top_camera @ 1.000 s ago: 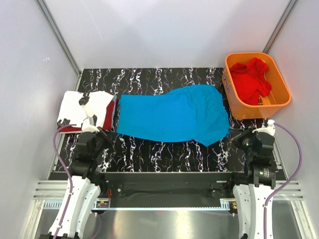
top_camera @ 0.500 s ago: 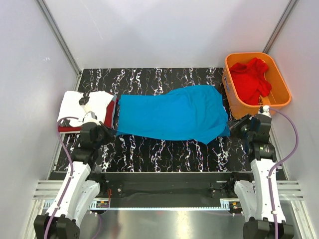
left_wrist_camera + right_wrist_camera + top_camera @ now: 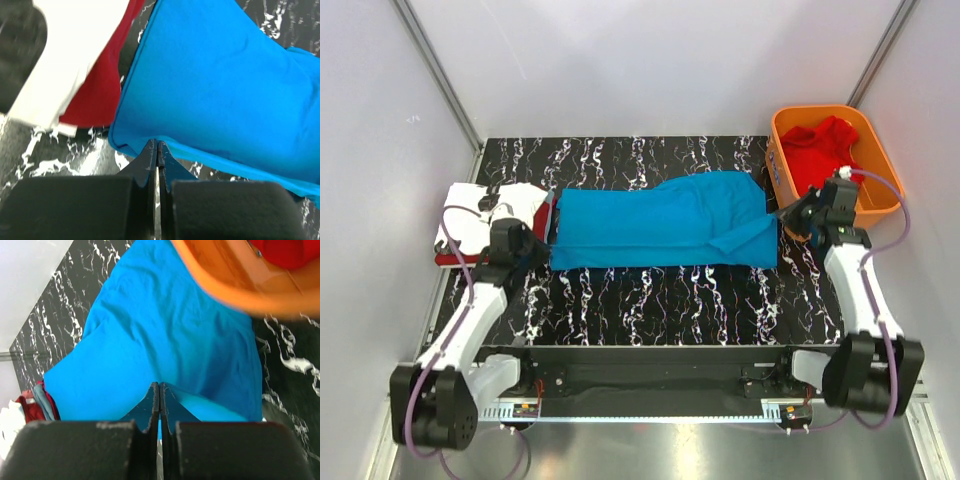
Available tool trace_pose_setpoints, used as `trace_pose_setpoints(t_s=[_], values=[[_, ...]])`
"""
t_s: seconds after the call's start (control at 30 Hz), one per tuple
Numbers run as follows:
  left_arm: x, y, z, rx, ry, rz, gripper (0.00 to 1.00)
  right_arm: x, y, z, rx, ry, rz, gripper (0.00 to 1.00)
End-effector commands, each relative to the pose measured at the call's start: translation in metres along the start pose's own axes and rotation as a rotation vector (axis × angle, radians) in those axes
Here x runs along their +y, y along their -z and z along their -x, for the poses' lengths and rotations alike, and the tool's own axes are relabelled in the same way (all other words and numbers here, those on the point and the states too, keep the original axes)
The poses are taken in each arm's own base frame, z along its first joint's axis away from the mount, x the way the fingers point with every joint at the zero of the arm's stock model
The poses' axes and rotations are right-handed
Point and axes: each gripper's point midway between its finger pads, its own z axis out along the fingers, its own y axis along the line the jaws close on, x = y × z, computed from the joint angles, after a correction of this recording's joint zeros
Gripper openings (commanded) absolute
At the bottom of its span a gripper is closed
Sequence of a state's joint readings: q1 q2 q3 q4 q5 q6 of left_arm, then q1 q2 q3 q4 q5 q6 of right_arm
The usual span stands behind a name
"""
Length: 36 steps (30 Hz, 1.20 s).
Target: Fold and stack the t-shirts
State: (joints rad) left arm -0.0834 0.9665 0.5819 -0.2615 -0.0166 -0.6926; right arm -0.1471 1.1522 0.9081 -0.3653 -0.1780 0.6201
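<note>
A black table (image 3: 650, 300) veined with white fills the floor of a plain white-walled booth, with an orange basket (image 3: 820, 110) at its far right corner. A bright red t-shirt (image 3: 820, 150) lies crumpled in that basket. On the left edge a white t-shirt (image 3: 470, 205) with black marks sits folded on a dark red t-shirt (image 3: 95, 95). The blue t-shirt (image 3: 660, 225) is spread across the middle between the pile and the basket.

The left gripper (image 3: 156, 145) is pinched tight on the blue t-shirt's near left corner, and the right gripper (image 3: 159, 386) is pressed together on its near right corner, just beside the basket wall.

A second ago both arms were drawn back toward the near edge and the blue cloth's near hem sagged lower. Both arms have since reached out farther — the hem has travelled with them, leaving a narrower band with a flap turned over at its right end.
</note>
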Motion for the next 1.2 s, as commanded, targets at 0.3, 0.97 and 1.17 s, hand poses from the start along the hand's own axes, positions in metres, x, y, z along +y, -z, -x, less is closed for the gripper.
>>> trace_pose_setpoints(t_s=[0.3,0.97,1.17], values=[[-0.016,-0.05,0.035,-0.044,-0.012,0.017,0.0,0.035,-0.062,0.042,-0.006,0.084,0.012,0.0],[-0.014,-0.082,0.05,-0.027,-0.025,0.082,0.0,0.072,-0.123,0.05,0.024,0.186,-0.024,0.0],[-0.018,-0.085,0.054,-0.017,-0.049,0.073,0.25,0.087,-0.124,0.056,0.018,0.215,-0.039,0.61]])
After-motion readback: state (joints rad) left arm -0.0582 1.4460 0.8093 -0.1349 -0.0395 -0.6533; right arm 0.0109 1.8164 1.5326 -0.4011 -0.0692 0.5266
